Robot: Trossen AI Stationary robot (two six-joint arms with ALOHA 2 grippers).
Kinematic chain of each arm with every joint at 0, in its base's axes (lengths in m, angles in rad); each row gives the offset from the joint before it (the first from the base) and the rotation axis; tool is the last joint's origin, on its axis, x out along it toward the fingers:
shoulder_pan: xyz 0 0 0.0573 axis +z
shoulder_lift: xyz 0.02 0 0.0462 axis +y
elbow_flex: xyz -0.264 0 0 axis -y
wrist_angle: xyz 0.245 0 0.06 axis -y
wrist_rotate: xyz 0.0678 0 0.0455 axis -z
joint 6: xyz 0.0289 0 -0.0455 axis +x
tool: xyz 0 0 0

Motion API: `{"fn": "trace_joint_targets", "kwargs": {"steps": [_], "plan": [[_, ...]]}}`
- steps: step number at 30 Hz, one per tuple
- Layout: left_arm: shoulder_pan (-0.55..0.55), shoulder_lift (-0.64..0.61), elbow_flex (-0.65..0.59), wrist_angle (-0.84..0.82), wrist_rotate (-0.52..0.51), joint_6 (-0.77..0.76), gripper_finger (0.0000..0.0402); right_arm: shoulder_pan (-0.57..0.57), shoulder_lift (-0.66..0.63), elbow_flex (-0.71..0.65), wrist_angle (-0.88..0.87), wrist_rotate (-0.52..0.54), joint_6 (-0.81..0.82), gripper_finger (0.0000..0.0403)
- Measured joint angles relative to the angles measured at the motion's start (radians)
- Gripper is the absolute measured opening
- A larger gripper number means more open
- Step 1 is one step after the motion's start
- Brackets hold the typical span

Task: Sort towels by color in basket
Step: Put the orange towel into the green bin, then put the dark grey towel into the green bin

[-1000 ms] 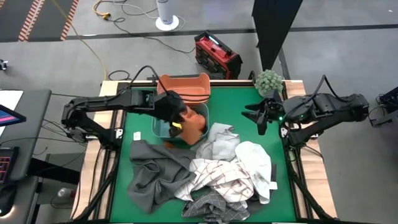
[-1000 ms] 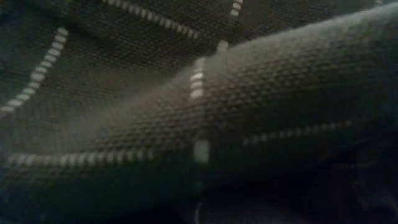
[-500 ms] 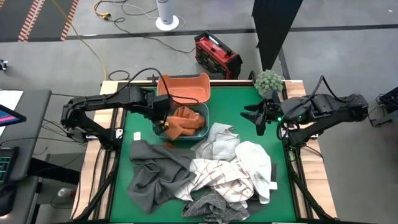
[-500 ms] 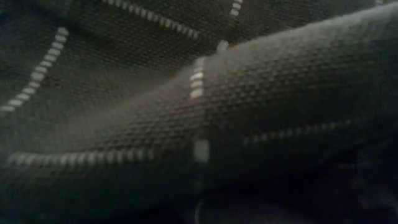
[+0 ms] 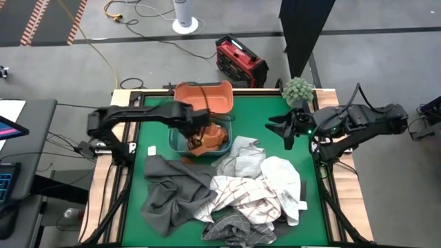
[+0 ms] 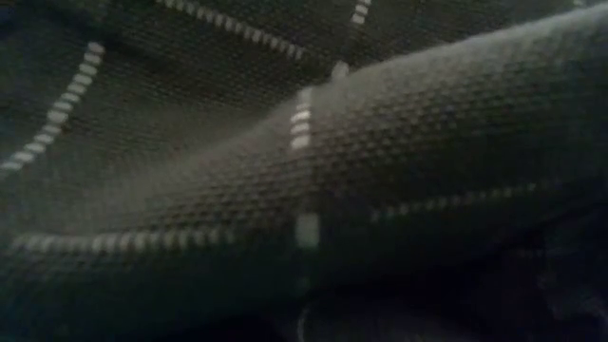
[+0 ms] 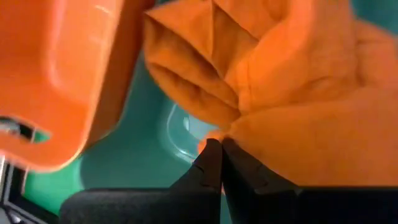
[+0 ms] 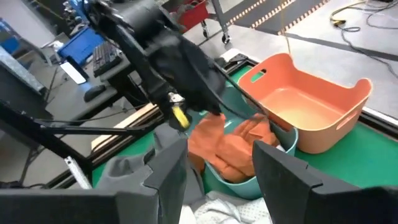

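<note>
A rust-orange towel [image 5: 213, 138] lies bunched in a teal tub [image 5: 175, 142], in front of an orange basket [image 5: 204, 96]. My left gripper [image 5: 195, 134] is over the tub, fingers shut at the towel's edge [image 7: 215, 144]. My right gripper [image 5: 284, 127] hovers open near the table's right edge, facing the tub and touching nothing. Dark grey [image 5: 172, 189], light grey [image 5: 242, 158], white [image 5: 282, 179] and checked [image 5: 241, 196] towels lie heaped on the green table. A grey-checked towel [image 6: 304, 171] fills the low view. My left gripper pinches a small fold at the rust-orange towel's edge [image 7: 209, 137] between its shut fingertips. The fingers slant down from the table's left side. The rest of the towel [image 7: 292, 93] rests crumpled in the teal tub [image 7: 155, 155], slack.
A fuzzy green ball [image 5: 298, 89] sits at the table's far right corner, just behind my right gripper. The towel heap covers the table's middle and near part. Bare green mat shows left of the tub [image 5: 148, 134] and between the tub and my right gripper.
My left gripper, which held the rust-orange towel raised over the teal tub, has gone down into the tub's left side and then moved right. The towel has sunk from hanging below the fingers to lying bunched in the tub.
</note>
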Motion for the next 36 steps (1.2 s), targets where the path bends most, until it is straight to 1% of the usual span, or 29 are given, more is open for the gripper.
{"fn": "trace_joint_targets", "kwargs": {"steps": [8,12,15,17,20,22,25,28,31,34,36], "plan": [[0.000,0.169,0.000,-0.023,0.102,0.047,0.0000,0.032,0.000,0.000,0.009,0.000,0.000,0.0207],[0.000,0.198,0.000,-0.031,0.231,0.037,0.0001,0.036,0.000,0.000,0.010,0.000,0.000,0.0207],[0.000,0.198,0.000,-0.026,0.299,0.044,0.0017,0.036,0.000,0.000,0.010,0.000,0.000,0.0207],[0.006,0.183,0.003,-0.025,0.338,0.055,0.0040,0.035,0.000,0.000,0.009,0.000,0.000,0.0207],[0.017,0.145,0.016,-0.019,0.352,0.070,0.0085,0.035,0.000,0.000,0.006,0.000,-0.001,0.0207],[0.028,0.111,0.017,-0.013,0.343,0.078,0.0118,0.035,0.000,0.000,0.006,0.000,-0.007,0.0207],[0.044,0.055,0.017,0.004,0.300,0.079,0.0167,0.035,0.000,0.000,0.007,0.000,-0.016,0.0207],[0.060,-0.010,0.017,0.016,0.295,0.084,0.0208,0.030,0.000,0.000,0.006,0.000,-0.020,0.0207],[0.061,-0.082,0.017,0.028,0.294,0.094,0.0230,0.024,0.000,0.000,0.006,0.000,-0.027,0.0207],[0.032,-0.167,0.017,0.047,0.303,0.118,0.0236,0.022,0.000,0.000,0.006,0.009,-0.034,0.0207],[-0.012,-0.219,0.017,0.061,0.327,0.136,0.0235,0.016,0.000,0.000,0.005,0.018,-0.042,0.0207]]}}
